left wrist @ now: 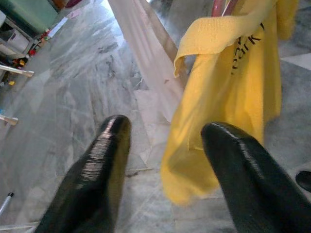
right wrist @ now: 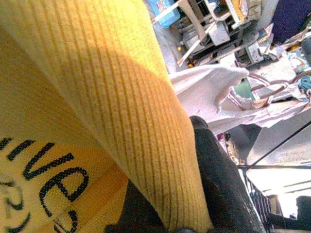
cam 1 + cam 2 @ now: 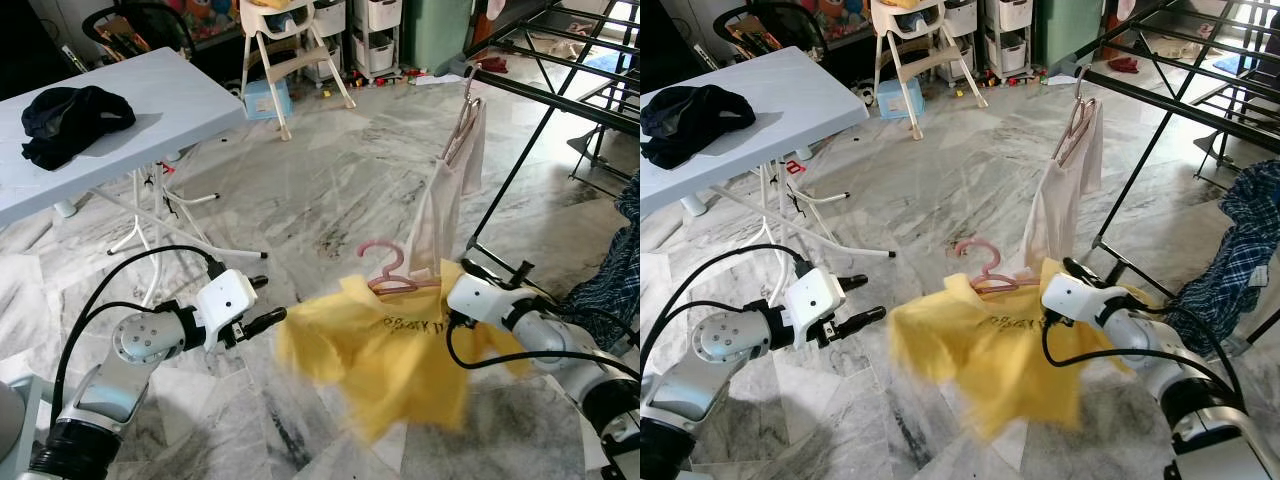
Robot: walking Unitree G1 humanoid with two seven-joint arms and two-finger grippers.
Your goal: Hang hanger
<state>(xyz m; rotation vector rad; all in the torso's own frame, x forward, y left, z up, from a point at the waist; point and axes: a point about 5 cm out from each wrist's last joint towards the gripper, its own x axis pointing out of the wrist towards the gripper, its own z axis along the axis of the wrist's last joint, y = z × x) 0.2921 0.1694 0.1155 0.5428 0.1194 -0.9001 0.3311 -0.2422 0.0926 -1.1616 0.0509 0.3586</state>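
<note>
Taking the black drying rack (image 3: 560, 100) as the landmark, the left eye view shows the right gripper (image 3: 452, 296) below and in front of the rack's lower rail, carrying a yellow T-shirt (image 3: 385, 345) that is already threaded on a pink hanger (image 3: 388, 268); the hook stands free above the collar, presumably so it can be lifted onto a rail. A cream garment (image 3: 450, 185) already hangs from the rack by its own hanger, which suggests where this one is meant to go. The left gripper (image 3: 262, 322) sits well away from the rack, on the far side of the shirt, level with its sleeve. In the right eye view the same layout holds, with a blue plaid cloth (image 3: 1230, 250) draped on the rack's near end and a dark garment (image 3: 685, 115) lying on the white table (image 3: 790, 95) far from the rack; black print on the shirt's chest is too blurred to read. The left wrist view shows its two fingers (image 1: 243, 174) spread wide with nothing between them, the shirt's edge hanging just beyond; the letters "ark" can be made out. The right wrist view is pressed against ribbed yellow fabric, which drapes over a black finger (image 2: 218, 184) so the grip seems closed on cloth or hanger beneath; the print reads roughly "IVE".
</note>
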